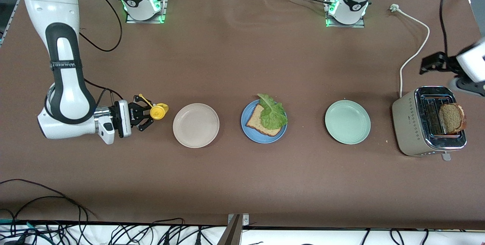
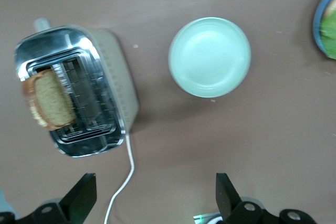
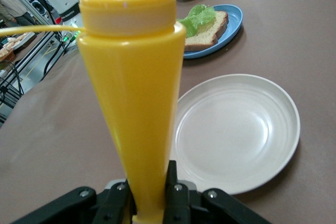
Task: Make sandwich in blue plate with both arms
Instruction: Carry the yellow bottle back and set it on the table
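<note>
Nearest the front camera we see the silver and beige two-slot toaster at the left arm's end of the brown table, with a brown slice of wholegrain bread standing up out of one slot and its white cord trailing toward the robots' bases. Our left gripper hangs in the air just beside the toaster, over the cord, fingers spread wide and holding nothing.

Next in size come three round plates in a row. We find the pale mint-green plate closest to those spread fingers. At the middle is the medium-blue plate, carrying the half-made sandwich: one brown bread slice with a ruffled green lettuce leaf on top. Well apart from both grippers, it sits between the other plates. We see the beige-white plate just beside our right gripper.

That right gripper's fingers pinch the base of a yellow plastic squeeze bottle.
</note>
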`<state>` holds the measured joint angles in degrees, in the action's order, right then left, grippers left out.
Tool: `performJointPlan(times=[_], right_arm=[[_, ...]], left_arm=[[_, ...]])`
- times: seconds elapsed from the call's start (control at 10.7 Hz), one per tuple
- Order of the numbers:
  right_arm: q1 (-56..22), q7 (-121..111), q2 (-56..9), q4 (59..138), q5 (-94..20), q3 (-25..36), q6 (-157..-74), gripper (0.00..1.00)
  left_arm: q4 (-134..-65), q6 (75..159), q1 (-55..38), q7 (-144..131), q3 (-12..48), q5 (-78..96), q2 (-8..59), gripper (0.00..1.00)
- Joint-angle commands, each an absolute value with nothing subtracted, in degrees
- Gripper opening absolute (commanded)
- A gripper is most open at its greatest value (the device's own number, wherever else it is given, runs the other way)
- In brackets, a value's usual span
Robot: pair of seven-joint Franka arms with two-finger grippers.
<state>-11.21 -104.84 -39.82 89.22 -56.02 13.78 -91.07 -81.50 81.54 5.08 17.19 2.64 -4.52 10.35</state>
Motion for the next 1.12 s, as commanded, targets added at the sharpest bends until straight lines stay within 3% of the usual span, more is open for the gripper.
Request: performJointPlan(times=[0.0, 0.56, 1.03], right_arm=[[-6.2, -114.3, -42.4, 87.8, -57.5, 12.9, -89.6, 0.0], [-3.3, -124.1, -52.3, 81.3, -58.0, 12.7, -89.6, 0.0], [-2.9, -125.9, -56.3, 77.6, -59.3, 12.7, -89.8, 0.0]], left_arm=[[-79.7, 84.6, 9.6, 17.8, 2.9, -7.4, 15.2, 1.0], [-79.6, 95.7, 18.3, 29.3, 3.0, -8.8, 22.3, 1.0], [-79.5, 96.9, 20.8, 26.0, 3.0, -6.8, 25.6, 1.0]])
